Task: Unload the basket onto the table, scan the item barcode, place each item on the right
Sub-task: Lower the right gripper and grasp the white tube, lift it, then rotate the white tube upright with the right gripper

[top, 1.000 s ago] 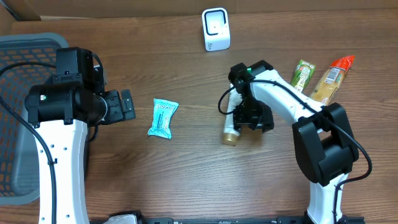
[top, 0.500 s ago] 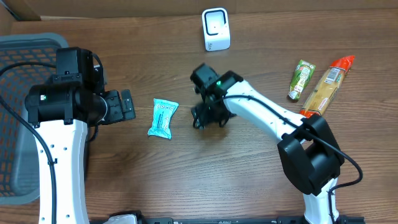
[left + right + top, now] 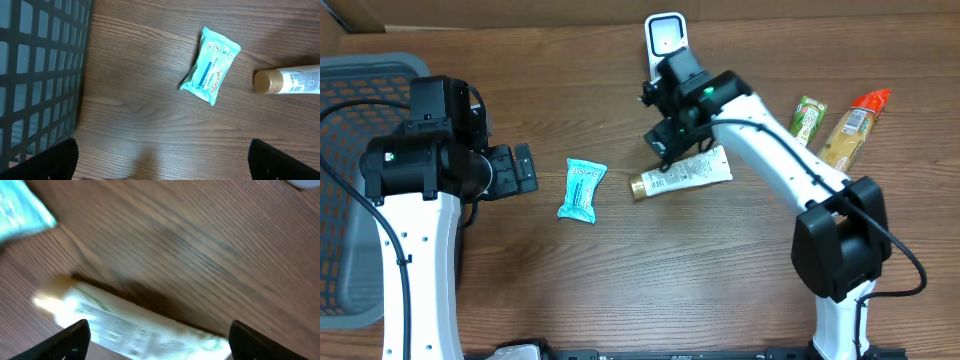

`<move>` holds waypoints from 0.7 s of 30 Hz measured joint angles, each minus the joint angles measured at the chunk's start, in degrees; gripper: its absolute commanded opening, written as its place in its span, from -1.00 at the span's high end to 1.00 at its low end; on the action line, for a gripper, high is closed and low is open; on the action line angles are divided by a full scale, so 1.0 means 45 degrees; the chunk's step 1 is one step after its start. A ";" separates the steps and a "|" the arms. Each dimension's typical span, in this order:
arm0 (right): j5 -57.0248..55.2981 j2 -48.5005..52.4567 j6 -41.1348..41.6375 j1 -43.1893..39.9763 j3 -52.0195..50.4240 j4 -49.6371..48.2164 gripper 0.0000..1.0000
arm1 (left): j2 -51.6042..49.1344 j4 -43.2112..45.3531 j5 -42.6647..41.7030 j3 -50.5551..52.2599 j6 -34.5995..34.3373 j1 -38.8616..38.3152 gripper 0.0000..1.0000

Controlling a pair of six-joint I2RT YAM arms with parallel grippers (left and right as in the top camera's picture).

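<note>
The item, a white tube with a gold cap (image 3: 685,175), lies on the wooden table just below the white scanner (image 3: 667,45). My right gripper (image 3: 672,145) hovers right over the tube, between it and the scanner. In the right wrist view the blurred tube (image 3: 135,325) lies lengthwise between the wide-apart fingers (image 3: 75,340), and the right gripper (image 3: 157,342) is open. My left gripper (image 3: 515,170) stands open and empty left of a teal packet (image 3: 582,188). The left wrist view shows that packet (image 3: 210,72) and the tube's gold cap (image 3: 270,81).
A grey mesh basket (image 3: 360,80) fills the far left and shows as a grid (image 3: 40,75) in the left wrist view. A green packet (image 3: 807,120) and an orange-topped yellow packet (image 3: 850,125) lie at the right.
My right arm swung left and then up toward the scanner. Its jaws have widened, and the tube now lies on the table with its cap pointing left. The left arm stayed still.
</note>
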State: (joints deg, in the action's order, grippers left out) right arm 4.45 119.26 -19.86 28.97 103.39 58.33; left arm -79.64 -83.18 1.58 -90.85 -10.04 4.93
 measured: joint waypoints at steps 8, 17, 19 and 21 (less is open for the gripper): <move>0.2433 0.0437 -0.4658 -0.1540 -0.0466 0.0209 -0.73 | 0.0000 0.0000 0.0000 0.0000 0.0000 0.0000 -0.99; 0.4192 0.1311 -0.7621 -0.2016 -0.1035 0.0262 -0.73 | 0.0000 0.0000 0.0000 0.0000 0.0000 0.0000 -1.00; 0.4265 0.1608 -0.7839 -0.1928 -0.1112 0.0335 -0.73 | 0.0000 0.0000 0.0000 0.0000 0.0000 0.0000 -0.99; 0.4299 0.1914 -0.7985 -0.1841 -0.1146 0.0374 -0.70 | 0.0000 -0.0005 0.0000 0.0000 0.0000 0.0000 -0.99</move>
State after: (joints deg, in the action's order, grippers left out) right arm 23.79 127.87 -55.79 20.69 98.24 60.01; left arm -79.64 -83.20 1.58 -90.85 -10.04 4.93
